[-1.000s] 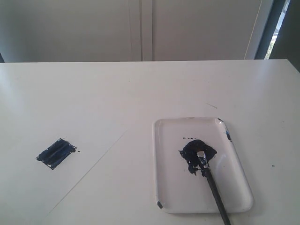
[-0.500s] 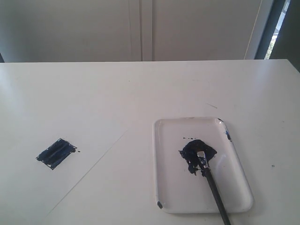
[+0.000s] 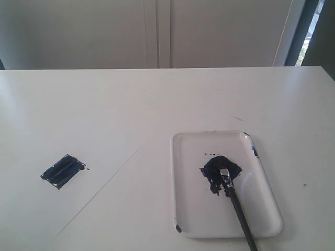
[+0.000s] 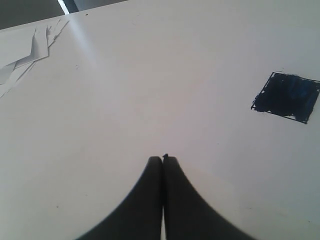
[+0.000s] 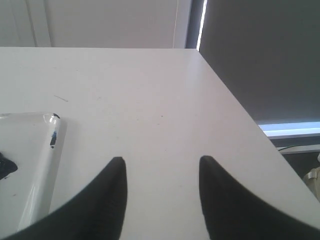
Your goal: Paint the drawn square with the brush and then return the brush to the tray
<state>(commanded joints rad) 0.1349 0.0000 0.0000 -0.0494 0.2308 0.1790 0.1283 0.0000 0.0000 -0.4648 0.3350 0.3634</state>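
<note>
- The drawn square (image 3: 63, 171) sits on the left side of the white table (image 3: 78, 204). It is filled in dark blue, with a few lighter streaks. I think the painting part is done.
- The brush (image 3: 238, 206) lies in the tray (image 3: 183, 209) on the right side of the table (image 3: 157, 99). Its hairs rest in the paint blob (image 3: 217, 170). Its black handle leans over the near rim and sticks out past it.
- I think it lies that way so the wet tip stays on the tray and makes no mess on the table. The handle pokes out, so it is easy to grab.
- My left gripper (image 4: 163, 159) has its two fingers pressed together, with nothing between them. It hangs over the bare white table, and the square is well off to one side. Staying away keeps it from smudging the wet paint.
- My right gripper (image 5: 161, 159) has its fingers partly open, and nothing is between them. It is above the bare table, near a corner of the tray, not over the brush.
- Neither arm shows in the far camera, so both are pulled back from the work.
- With the brush on the tray and both grippers holding nothing, I think the job is finished.
</note>
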